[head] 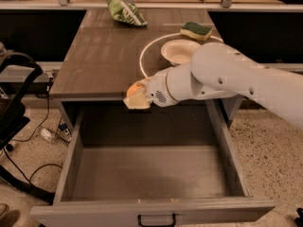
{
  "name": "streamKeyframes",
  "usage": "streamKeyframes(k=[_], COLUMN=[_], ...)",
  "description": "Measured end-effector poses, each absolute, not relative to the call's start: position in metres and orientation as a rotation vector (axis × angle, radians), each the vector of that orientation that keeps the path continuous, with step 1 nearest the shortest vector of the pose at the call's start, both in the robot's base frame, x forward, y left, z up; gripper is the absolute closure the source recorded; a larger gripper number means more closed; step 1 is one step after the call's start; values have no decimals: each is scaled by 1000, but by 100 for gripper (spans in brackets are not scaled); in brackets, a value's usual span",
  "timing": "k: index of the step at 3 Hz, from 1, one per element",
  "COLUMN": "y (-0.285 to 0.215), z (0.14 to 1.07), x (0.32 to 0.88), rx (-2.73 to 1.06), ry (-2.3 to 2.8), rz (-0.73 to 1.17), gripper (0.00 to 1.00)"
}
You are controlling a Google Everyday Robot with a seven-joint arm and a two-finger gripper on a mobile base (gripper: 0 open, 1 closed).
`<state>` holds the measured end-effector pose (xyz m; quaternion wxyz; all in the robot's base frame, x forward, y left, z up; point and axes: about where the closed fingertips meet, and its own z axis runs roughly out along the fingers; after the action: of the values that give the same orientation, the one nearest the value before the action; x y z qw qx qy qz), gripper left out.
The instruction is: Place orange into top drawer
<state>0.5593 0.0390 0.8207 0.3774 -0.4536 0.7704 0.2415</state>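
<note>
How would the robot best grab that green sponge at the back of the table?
Probably from straight above, pinching the sponge across its narrow width: it lies flat on the table, a low slab. The gripper is at the table's front edge, above the open top drawer, holding the orange.

Arm reaches left, claw [138,97] centre-left, clamped on orange [134,87].

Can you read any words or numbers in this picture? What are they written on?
No words, numbers or signs can be read.
Green bag at the back of the table: pale markings, too blurred to read.
Claw, holding the orange at the table's front edge above the open top drawer: no label shows.
Sponge and white bowl: no writing.
</note>
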Motion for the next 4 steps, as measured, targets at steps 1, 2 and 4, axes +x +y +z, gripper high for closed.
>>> streamKeyframes(k=[1, 2, 4], y=[39, 39, 39], z=[821, 821, 821], x=[559, 559, 559], rx=[-1160, -1160, -1160], ry=[1970, 1970, 1969], rz=[617, 617, 617], gripper=[97, 80, 100])
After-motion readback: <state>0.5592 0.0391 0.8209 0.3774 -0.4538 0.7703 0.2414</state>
